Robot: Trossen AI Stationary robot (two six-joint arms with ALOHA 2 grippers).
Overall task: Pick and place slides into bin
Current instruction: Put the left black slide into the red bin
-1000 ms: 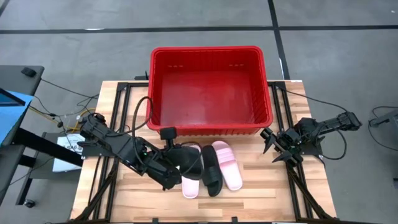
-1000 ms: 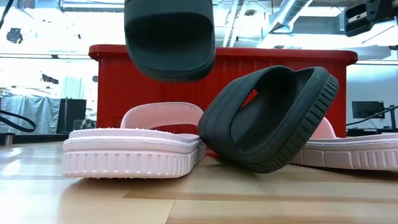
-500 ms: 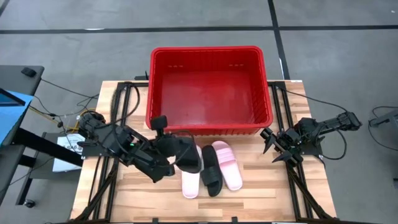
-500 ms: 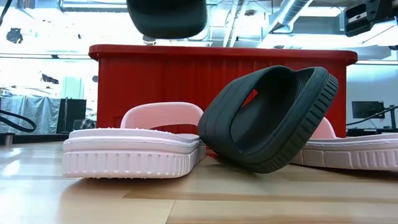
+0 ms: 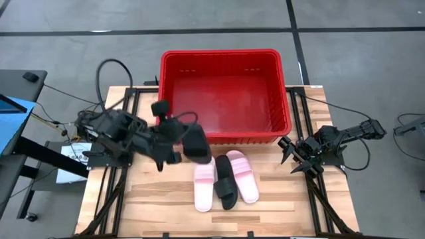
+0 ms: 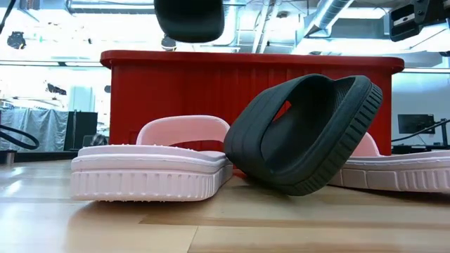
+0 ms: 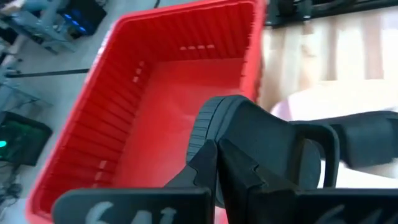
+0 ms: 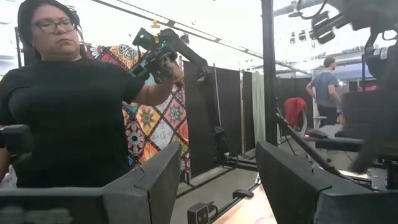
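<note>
My left gripper (image 5: 180, 141) is shut on a black slide (image 5: 196, 143) and holds it in the air just before the near left corner of the red bin (image 5: 226, 53). In the low view this slide (image 6: 188, 17) hangs high above the table. Two pink slides (image 5: 204, 189) (image 5: 243, 176) lie soles down on the table in front of the bin. Between them a second black slide (image 6: 302, 133) stands tilted on its sole edge, leaning on the right pink slide. My right gripper (image 5: 287, 150) waits open at the table's right side. My left gripper pinches an edge of the black slide (image 7: 231, 134) between its two shut fingers (image 7: 202, 171), beside the ribbed sole side (image 7: 200, 124). Whether that edge belongs to the strap or the sole, I cannot tell. The slide is lifted clear of the table and hangs beyond the fingertips.
The bin (image 6: 246, 91) stands at the table's far edge and its inside shows bare red floor (image 7: 155, 143). Bare wood lies near the front edge (image 5: 199, 222). A person (image 8: 68, 106) stands in the room beyond the table.
My left gripper has risen and gone toward the table's far edge and the bin, staying shut on the black slide. The slide has climbed well clear of the slides on the table, which have not moved.
</note>
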